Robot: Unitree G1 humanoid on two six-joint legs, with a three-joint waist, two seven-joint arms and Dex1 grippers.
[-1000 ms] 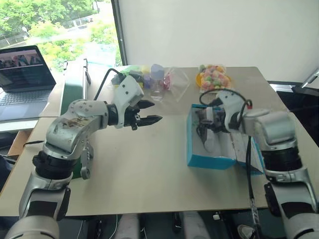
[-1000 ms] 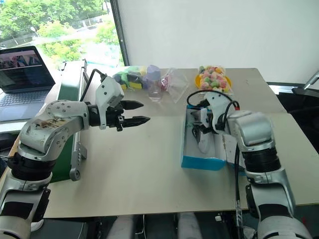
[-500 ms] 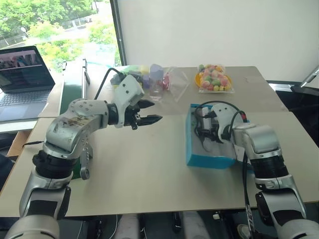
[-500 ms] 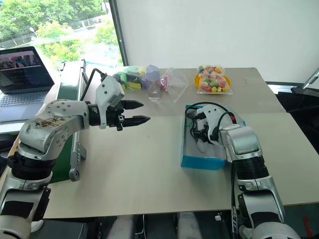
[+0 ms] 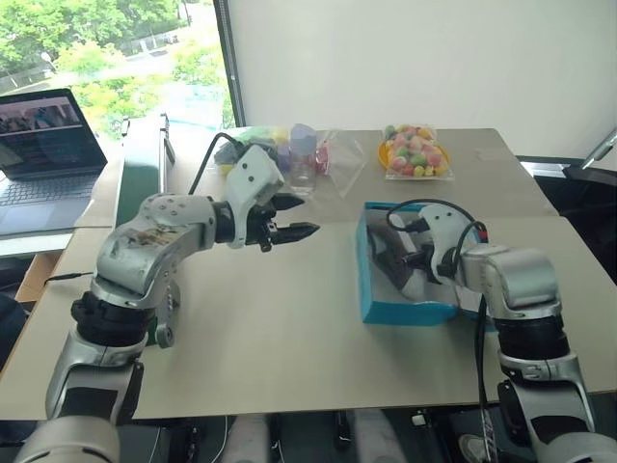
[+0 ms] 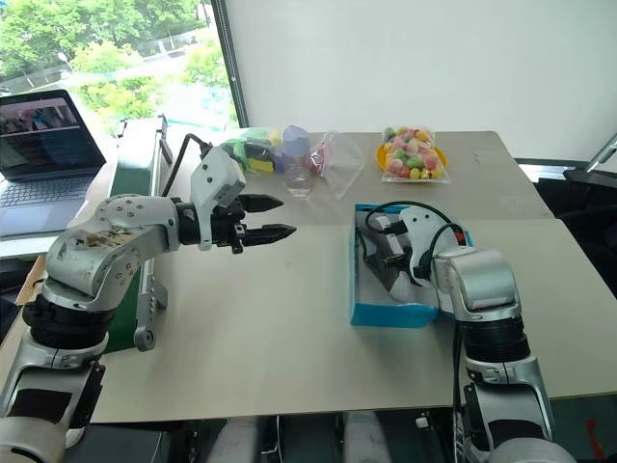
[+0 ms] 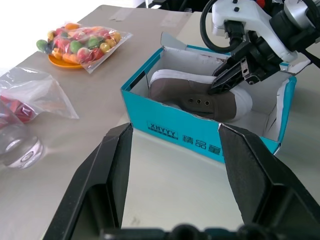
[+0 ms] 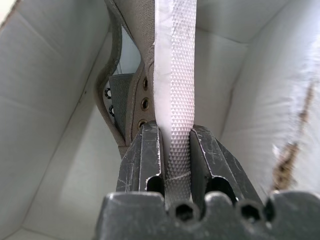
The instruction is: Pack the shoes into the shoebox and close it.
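Note:
The turquoise shoebox (image 5: 405, 313) stands open on the table's right half, its white inside showing. A grey-brown shoe (image 7: 196, 98) with a white rim lies in it. My right gripper (image 8: 172, 132) reaches down into the box and is shut on the shoe's ribbed white rim (image 8: 175, 60); from the head it sits over the box's middle (image 5: 397, 260). My left gripper (image 5: 301, 217) hangs open and empty above the table, left of the box, pointing towards it; its fingers (image 7: 102, 175) frame the box's lettered side wall (image 7: 172, 134).
At the table's far edge lie a bag of coloured balls on an orange plate (image 5: 413, 152), a clear bottle (image 5: 304, 156) and plastic bags of toys (image 5: 255, 140). A green conveyor belt stands along the left edge, with a laptop (image 5: 48, 145) beyond it.
My right gripper has gone from open to shut on the shoe's white rim inside the box, and the hand went slightly down. The left gripper stayed where it was.

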